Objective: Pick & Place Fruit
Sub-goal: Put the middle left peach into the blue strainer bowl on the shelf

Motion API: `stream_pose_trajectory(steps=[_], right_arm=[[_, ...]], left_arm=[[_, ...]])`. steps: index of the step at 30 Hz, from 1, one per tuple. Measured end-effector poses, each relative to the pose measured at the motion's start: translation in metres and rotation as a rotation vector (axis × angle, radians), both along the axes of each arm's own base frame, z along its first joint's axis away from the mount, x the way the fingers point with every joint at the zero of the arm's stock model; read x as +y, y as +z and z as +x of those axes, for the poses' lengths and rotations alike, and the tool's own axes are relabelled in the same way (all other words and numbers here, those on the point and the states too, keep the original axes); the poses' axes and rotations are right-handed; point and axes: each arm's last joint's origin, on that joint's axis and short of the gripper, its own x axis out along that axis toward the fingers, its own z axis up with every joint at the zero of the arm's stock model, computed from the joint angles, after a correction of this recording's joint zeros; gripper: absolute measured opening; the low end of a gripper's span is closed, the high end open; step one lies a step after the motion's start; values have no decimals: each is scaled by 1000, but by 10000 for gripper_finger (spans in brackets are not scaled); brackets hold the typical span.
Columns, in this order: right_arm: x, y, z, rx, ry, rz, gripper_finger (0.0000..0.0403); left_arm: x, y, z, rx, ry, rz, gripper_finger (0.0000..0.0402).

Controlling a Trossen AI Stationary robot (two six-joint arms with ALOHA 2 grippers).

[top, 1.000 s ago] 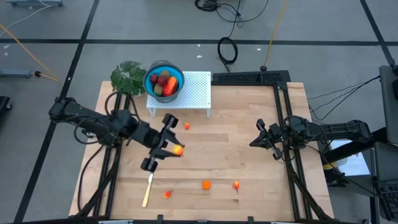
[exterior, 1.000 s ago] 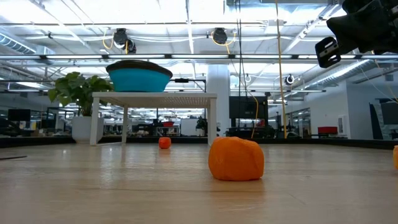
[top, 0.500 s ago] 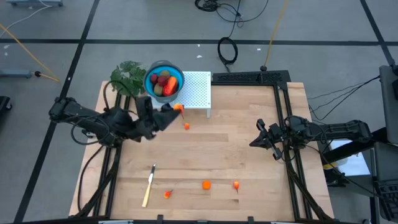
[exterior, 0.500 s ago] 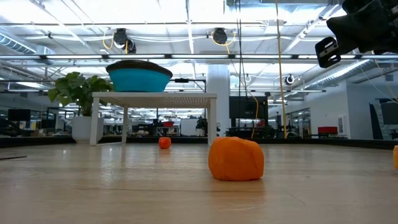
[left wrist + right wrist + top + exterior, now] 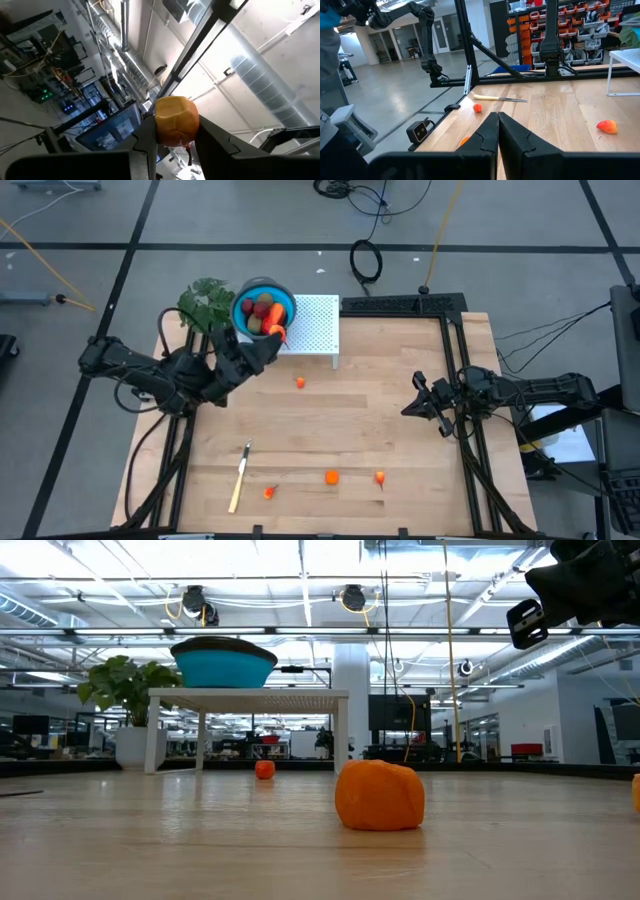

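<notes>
My left gripper [image 5: 272, 340] is shut on a small orange fruit [image 5: 279, 335], raised at the near right rim of the blue bowl [image 5: 264, 310]. The bowl stands on a white perforated stand [image 5: 310, 328] at the far left and holds dark red, olive and red-orange fruit. More small orange fruit lie on the table: one [image 5: 300, 382] near the stand, and three along the near edge [image 5: 331, 476], [image 5: 380, 476], [image 5: 268, 492]. My right gripper [image 5: 408, 408] waits shut at the table's right side, above the wood. My left gripper pinches the orange fruit by its two opposite sides [image 5: 159, 127] between its two fingers [image 5: 142, 147]. The fingers slant upward toward the bowl. The fruit is lifted clear of table and stand, beside the bowl's rim.
A pale-handled knife [image 5: 238, 478] lies near the front left. A green leafy plant [image 5: 205, 305] stands left of the bowl. A black frame [image 5: 455, 360] runs along the table's right and far right. Bare wood [image 5: 370, 420] lies in the middle.
My left gripper has carried the orange fruit from the middle of the table toward the far edge and upward to the bowl's rim. It has rolled about and tipped its fingers upward on the way. The grip has stayed shut on the fruit.
</notes>
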Motion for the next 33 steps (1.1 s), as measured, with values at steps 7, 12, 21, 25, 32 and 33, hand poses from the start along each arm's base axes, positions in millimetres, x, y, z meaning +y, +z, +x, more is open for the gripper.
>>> stream_pose_trajectory(steps=[7, 12, 21, 25, 32, 33], right_arm=[[0, 0, 0, 1, 1, 1, 0], [0, 0, 0, 1, 0, 2, 0], [0, 0, 0, 1, 0, 2, 0], [0, 0, 0, 1, 0, 2, 0], [0, 0, 0, 1, 0, 2, 0], [0, 0, 0, 1, 0, 2, 0]], left_arm=[[-2, -4, 4, 87, 20, 91, 102], [-2, -23, 16, 318, 16, 167, 102], [29, -61, 29, 652, 35, 20, 102], [49, -71, 30, 756, 104, -5, 102], [90, -80, 26, 897, 262, 33, 102], [95, -80, 25, 915, 284, 46, 102]])
